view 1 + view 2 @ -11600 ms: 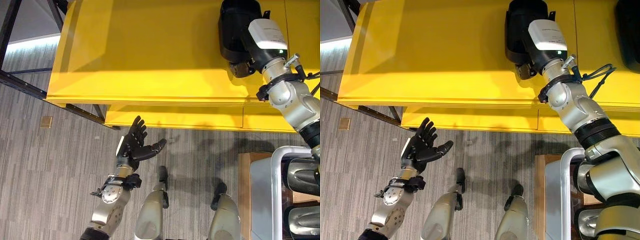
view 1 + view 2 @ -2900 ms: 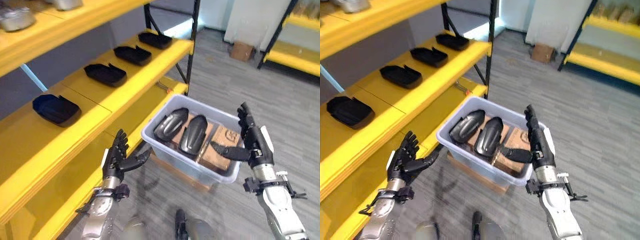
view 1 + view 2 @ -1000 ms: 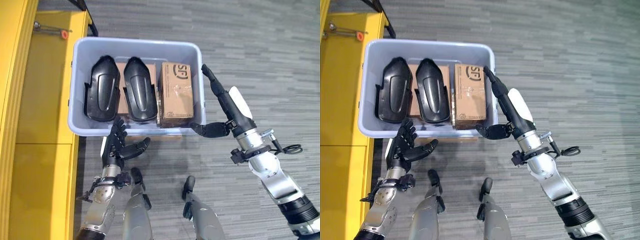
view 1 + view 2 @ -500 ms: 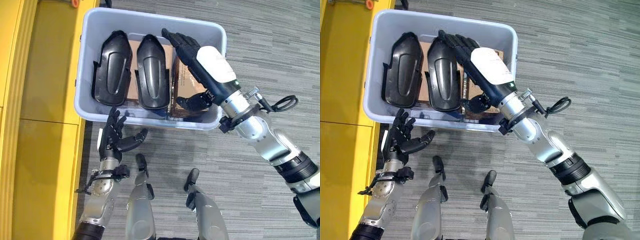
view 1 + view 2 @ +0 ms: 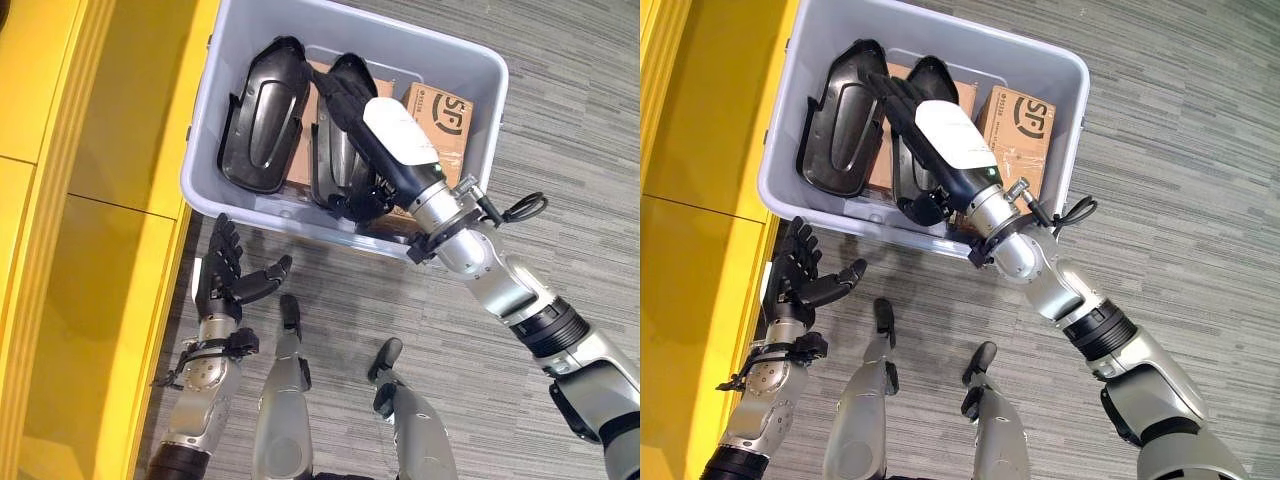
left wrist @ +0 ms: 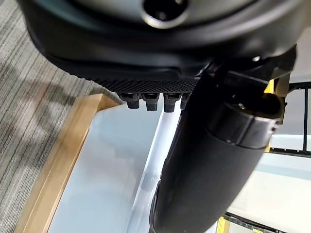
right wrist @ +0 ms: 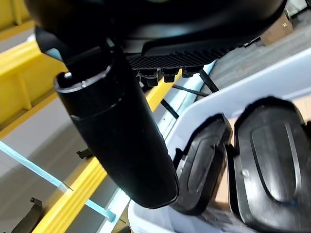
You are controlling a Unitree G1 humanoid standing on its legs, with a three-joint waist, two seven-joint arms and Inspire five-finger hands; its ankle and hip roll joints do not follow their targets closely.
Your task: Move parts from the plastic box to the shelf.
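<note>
2 black parts (image 5: 262, 115) under right hand (image 5: 385, 150)

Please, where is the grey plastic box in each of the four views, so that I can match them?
Left eye view: plastic box, upper centre.
Right eye view: upper centre-left.
Left wrist view: its pale wall, seen close.
Right wrist view: its rim, around the black parts.
Shared landmark: the yellow shelf beside the box.
</note>
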